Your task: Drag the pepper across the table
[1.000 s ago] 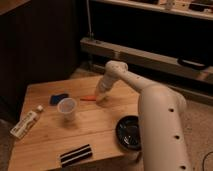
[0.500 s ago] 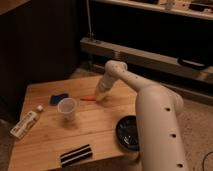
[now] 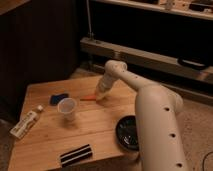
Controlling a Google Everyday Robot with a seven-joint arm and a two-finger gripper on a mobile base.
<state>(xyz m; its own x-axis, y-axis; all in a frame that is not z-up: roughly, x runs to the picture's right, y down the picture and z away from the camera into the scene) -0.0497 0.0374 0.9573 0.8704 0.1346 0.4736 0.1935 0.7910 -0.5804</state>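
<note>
A white robot arm [image 3: 131, 80] reaches in from the right foreground and bends down to a small wooden counter [image 3: 47, 145]. Its end effector [image 3: 100, 94] is lowered to the surface in the far half of the top. The orange-red pepper [image 3: 88, 98] lies flat just beside the end effector, on the side toward the cup, with one end at or under the tip. This looks like the contact step, with the drag itself not yet done. The next move would call for a steady hold on the pepper and a sweep that avoids the clear plastic cup [image 3: 66, 108] and the blue cloth [image 3: 59, 98] nearby. The end effector is partly open and closing, but I cannot tell whether it has hold of the pepper, because its tip merges with the pepper's end. The arm's bulk hides the counter's right edge and part of a black round dish [image 3: 129, 133].
</note>
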